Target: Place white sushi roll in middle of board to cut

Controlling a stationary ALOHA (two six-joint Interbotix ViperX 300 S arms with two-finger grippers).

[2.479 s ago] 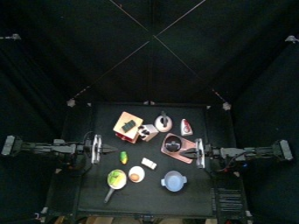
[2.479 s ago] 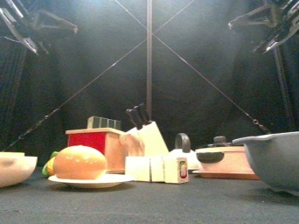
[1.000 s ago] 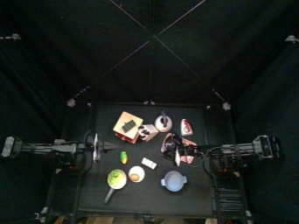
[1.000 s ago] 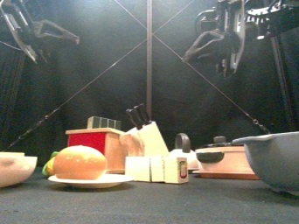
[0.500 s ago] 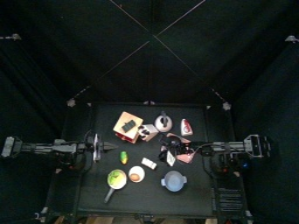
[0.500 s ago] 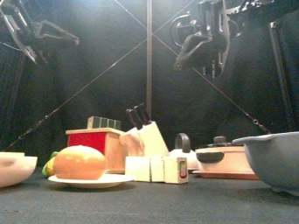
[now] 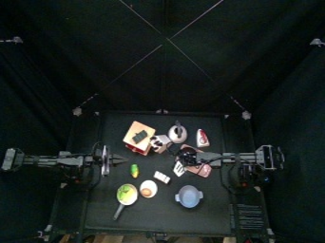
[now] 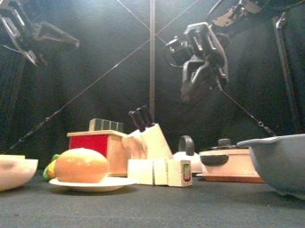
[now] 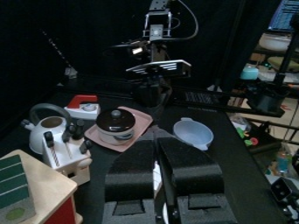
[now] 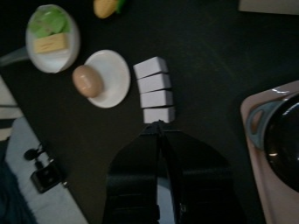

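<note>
Right gripper (image 10: 156,131): my jaws pressed together, tips meeting, holding nothing. It hangs high above the table, behind and to the right of the white sushi roll (image 10: 153,90).

Left gripper (image 9: 158,166): jaws close side by side with only a thin gap, empty as far as I can see; parked at the table's left side, idle.

Step in hand, by my judgement: the approach to the roll. Nothing is grasped yet, and the roll is not on the board (image 10: 271,118).

Next move calls for: parting my right jaws, descending, and closing across the roll's short width so its segments stay together; then carrying it to the board, whose middle appears occupied by a dark round object.

White sushi roll: plain white, block-like, scored into four segments in a row. It lies flat on the black table (image 7: 160,193), just beside a white plate (image 10: 111,63) bearing a round pale-orange piece (image 10: 86,80), near the board's edge but apart from it.
</note>
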